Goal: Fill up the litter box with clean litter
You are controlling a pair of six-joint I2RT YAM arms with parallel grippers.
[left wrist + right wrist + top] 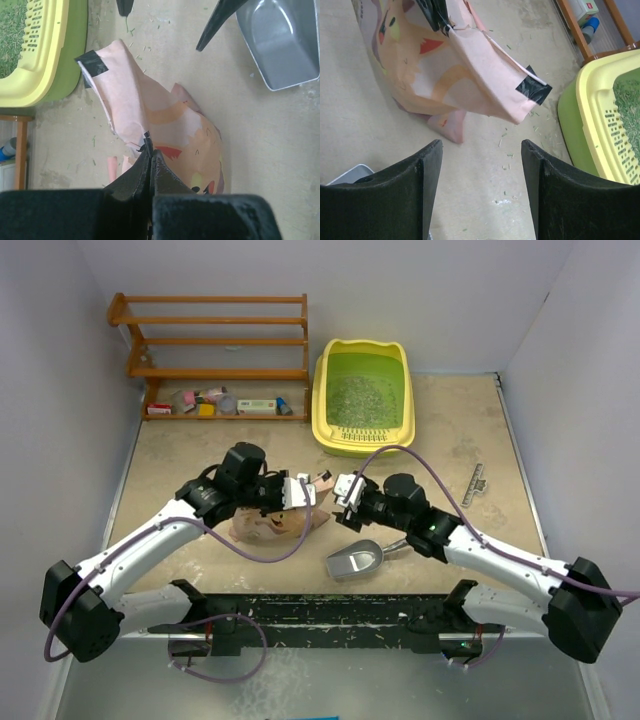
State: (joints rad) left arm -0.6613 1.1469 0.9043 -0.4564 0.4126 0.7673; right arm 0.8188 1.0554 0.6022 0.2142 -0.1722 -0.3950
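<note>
**Top view.** The litter box (322, 410) stands at the far side of the table (480, 530), just right of the wooden shelf rack (215, 340). The clean litter (352, 400) lies in it as a thin scatter, with the green floor showing through. I judge the fill as begun, with most of it left to do. The pink bag (270, 528) lies on the table between the two arms, well apart from the box. The left gripper (300, 490) holds the top of the bag, and the right gripper (345, 488) is a short gap away to its right. The grey scoop (355, 560) lies beside them, and no litter shows in it. The packets on the lowest shelf are too small to read.

**Left wrist view.** The left gripper (149, 150) is clenched on the folded upper edge of the bag (170, 125). A strip of black tape (92, 62) sits at the bag's corner. The print shows cartoon figures in orange, red and yellow, and no lettering can be read.

**Right wrist view.** The right gripper (481, 150) stands released, jaws wide, grasping nothing, with the bag (445, 75) just ahead of it. The box's slotted lip (615, 135) is at the right, with litter (627, 100) behind it. A white carton on the rack carries a red mark that cannot be read.
</note>
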